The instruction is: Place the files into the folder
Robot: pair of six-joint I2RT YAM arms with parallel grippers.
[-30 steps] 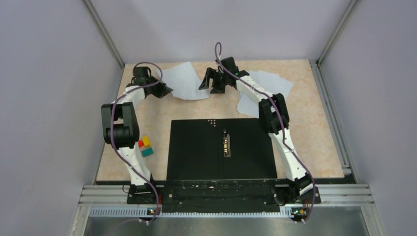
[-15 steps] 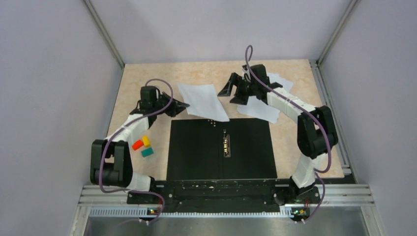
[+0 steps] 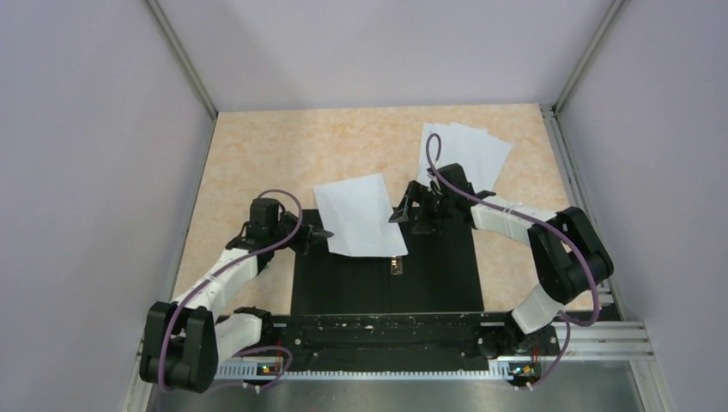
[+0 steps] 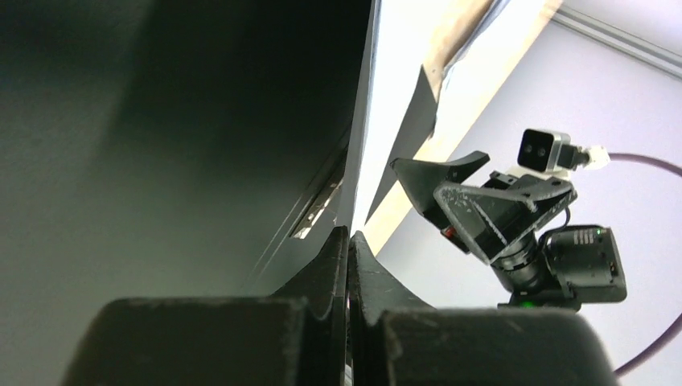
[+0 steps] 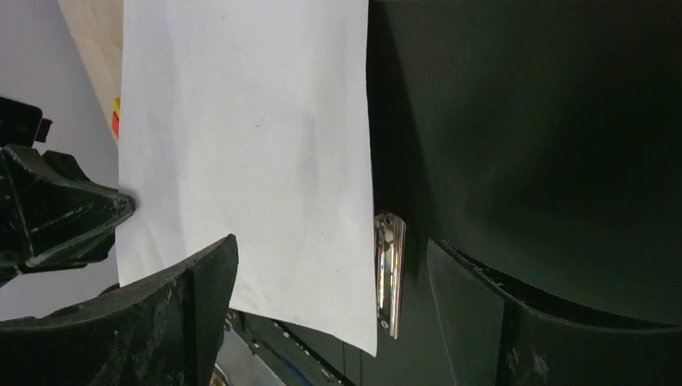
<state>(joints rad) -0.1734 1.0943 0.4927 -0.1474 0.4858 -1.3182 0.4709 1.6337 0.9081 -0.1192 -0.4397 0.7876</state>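
Pinching the sheet (image 3: 356,215) by its left edge, the left fingers (image 3: 324,233) are shut tight on the paper. From their tips it spreads flat toward the right fingers (image 3: 406,221), which stand wide apart and empty at its opposite edge. The sheet's long axis runs crosswise to the left fingers, from far to near, and is skewed a little. Its near end lies over the left cover of the open folder (image 3: 438,275). Its far end sticks out beyond the folder's far edge, over the bare tabletop (image 3: 257,154). The near corner on the right fingers' side sits just beside the spine clip (image 5: 390,273), which the right wrist view shows between that arm's two fingers. The coming move seems to turn on that overhang: the paper probably has to travel nearward along its own length and square up with the cover before it is let go. The left arm has the grip for that pull, and the right arm is close enough to steady the free edge. The remaining files (image 3: 468,150) lie behind the right fingers, close to the folder's far edge.
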